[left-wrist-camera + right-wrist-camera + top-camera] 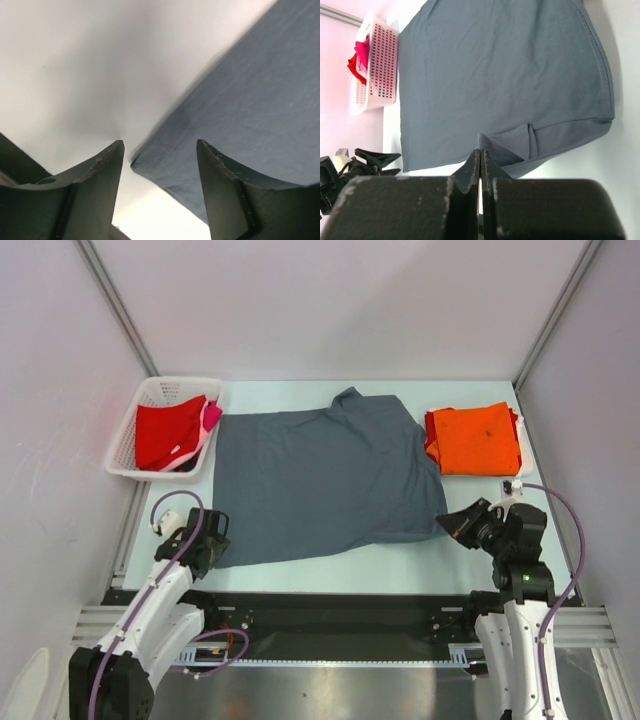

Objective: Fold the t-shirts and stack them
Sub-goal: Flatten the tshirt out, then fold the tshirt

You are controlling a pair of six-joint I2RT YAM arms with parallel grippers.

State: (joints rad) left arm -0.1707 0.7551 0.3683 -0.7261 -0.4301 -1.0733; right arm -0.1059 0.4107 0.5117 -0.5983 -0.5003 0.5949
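Note:
A dark slate-grey t-shirt (pixel 320 480) lies spread flat across the middle of the table. My left gripper (pixel 205 540) stands open at its near-left corner. In the left wrist view that corner (pixel 170 170) lies between the spread fingers (pixel 100 170), untouched. My right gripper (pixel 462 523) is shut at the near-right edge. In the right wrist view a small tent of grey cloth (pixel 492 145) rises to the closed tips of the right gripper (pixel 480 150). A folded orange t-shirt (pixel 472 438) rests at the back right. Red (pixel 165 432) and pink (pixel 211 418) shirts sit in the basket.
A white lattice basket (pixel 128 425) stands at the back left, beside the grey shirt's left edge. Walls close in the table on the left, the right and at the back. A black rail runs along the near edge between the arm bases.

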